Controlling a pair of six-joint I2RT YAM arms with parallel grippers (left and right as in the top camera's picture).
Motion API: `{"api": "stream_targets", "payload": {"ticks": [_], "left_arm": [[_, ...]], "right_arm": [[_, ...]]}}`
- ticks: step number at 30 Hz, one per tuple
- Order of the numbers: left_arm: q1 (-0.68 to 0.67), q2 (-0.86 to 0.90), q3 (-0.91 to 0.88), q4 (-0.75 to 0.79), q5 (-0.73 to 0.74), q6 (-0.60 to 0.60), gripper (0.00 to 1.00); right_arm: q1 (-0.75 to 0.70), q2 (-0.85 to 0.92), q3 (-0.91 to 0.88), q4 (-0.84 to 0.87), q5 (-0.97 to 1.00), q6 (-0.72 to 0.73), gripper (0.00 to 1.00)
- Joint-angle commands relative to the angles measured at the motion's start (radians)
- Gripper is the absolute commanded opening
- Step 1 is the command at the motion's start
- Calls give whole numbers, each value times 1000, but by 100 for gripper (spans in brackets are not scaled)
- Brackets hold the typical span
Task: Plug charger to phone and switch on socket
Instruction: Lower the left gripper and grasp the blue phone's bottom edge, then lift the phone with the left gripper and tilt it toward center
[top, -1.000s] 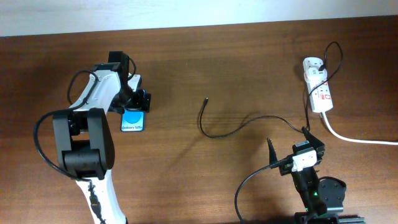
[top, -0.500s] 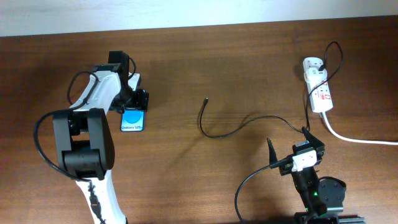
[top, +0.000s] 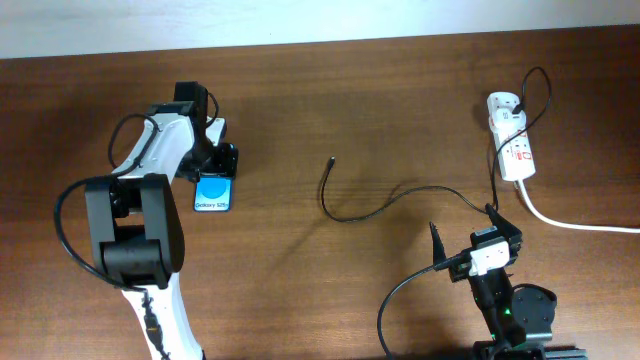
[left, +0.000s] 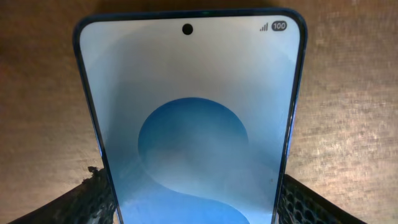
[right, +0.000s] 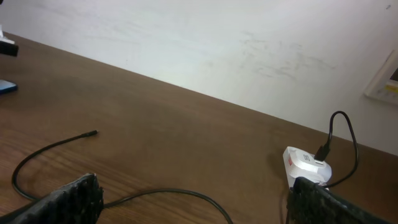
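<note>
The phone (top: 214, 192) lies flat on the table with its blue screen up and fills the left wrist view (left: 193, 106). My left gripper (top: 213, 166) has a finger against each long edge around the phone's middle and is shut on it. The charger cable (top: 345, 216) curves across the table's middle, and its free plug tip (top: 332, 159) lies loose, also showing in the right wrist view (right: 93, 132). Its other end is plugged into the white socket (top: 510, 135) at the far right (right: 306, 167). My right gripper (top: 462, 224) is open and empty, well above the table.
A thick white cord (top: 570, 222) leaves the socket toward the right edge. A pale wall runs along the table's far edge (top: 320, 20). The right arm's own black cable (top: 400, 290) loops near its base at the front.
The left gripper and the phone have stayed in about the same place. The right arm, the cable and the socket have not moved.
</note>
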Motion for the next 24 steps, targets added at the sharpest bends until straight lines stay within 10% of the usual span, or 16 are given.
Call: {"api": "stream_targets", "payload": {"ticks": [1,24], "left_arm": [[0,11,69,-60,31,-7,80],[-1,-45,285,-227,82,-49,68]], "right_arm": [[6,-8,-9,-2,4,4,99],[6,-8,-9,-2,4,4,99]]}}
